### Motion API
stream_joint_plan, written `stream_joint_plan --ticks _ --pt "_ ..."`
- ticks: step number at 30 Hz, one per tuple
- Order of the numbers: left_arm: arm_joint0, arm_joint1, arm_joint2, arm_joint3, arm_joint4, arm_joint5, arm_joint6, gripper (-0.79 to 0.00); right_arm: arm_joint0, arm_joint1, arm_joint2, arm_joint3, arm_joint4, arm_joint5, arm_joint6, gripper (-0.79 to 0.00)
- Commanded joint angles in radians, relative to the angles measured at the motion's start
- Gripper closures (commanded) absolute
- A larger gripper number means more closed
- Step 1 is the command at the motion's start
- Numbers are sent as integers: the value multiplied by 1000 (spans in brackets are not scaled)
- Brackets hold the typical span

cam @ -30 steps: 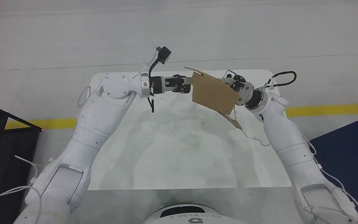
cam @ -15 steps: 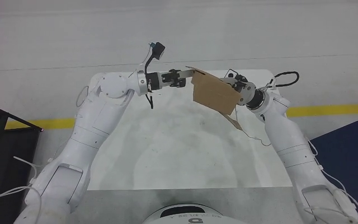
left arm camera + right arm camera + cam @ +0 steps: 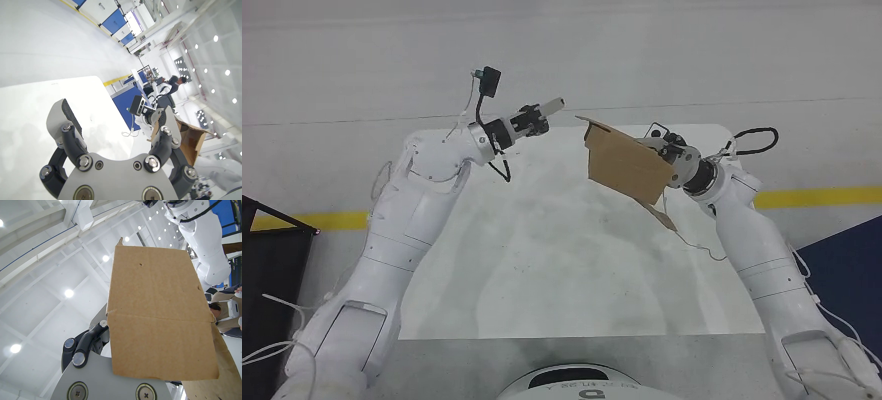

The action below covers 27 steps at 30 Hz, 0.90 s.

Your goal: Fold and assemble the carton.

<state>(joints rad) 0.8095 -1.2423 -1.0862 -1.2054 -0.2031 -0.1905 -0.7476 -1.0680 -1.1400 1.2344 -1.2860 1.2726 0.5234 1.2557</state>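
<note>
A brown cardboard carton, partly opened with a flap hanging below, is held above the far right part of the white table. My right gripper is shut on its right side. In the right wrist view the carton's flat panel covers most of that gripper, and one finger shows beside it. My left gripper is open, with nothing between its fingers, up over the table's far edge and a short way left of the carton. In the left wrist view the left gripper stands wide and the carton shows beyond it.
A black frame stands off the table's left side. A yellow floor line runs behind the table. A thin cable lies on the table near the right arm.
My left gripper has drawn back from the carton's left edge, swinging up and away toward the far side. The carton stays in my right gripper, hardly moved.
</note>
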Motion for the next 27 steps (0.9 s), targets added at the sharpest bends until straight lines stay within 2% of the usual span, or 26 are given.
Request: stream_joint_plan --ticks 1,3,6,9,11,14,16,23,27 --pt "-23 1 -30 42 -272 110 -191 -785 -6 -2 3 -6 15 -14 -21 0" --pt "-48 0 -44 83 -385 218 -306 -785 0 -1 6 7 7 -19 -8 0" --pt "-93 -5 -46 162 -572 436 -495 -785 16 3 11 36 -44 -51 33 0" --pt "-143 -10 -10 234 -597 568 -608 -785 32 13 19 68 -153 -105 57 0" --pt "-165 -17 9 272 -622 597 -656 -785 38 20 25 80 -216 -134 77 0" --pt "-185 -29 29 313 -692 583 -680 -785 37 29 42 90 -280 -183 78 0" --pt "-199 -31 34 324 -691 563 -688 -785 32 31 60 90 -266 -213 68 0" --pt "-191 -31 31 319 -699 558 -673 -785 32 31 60 90 -266 -213 68 0" --pt "-152 -36 46 273 -758 617 -646 -785 22 30 53 68 -283 -219 32 0"
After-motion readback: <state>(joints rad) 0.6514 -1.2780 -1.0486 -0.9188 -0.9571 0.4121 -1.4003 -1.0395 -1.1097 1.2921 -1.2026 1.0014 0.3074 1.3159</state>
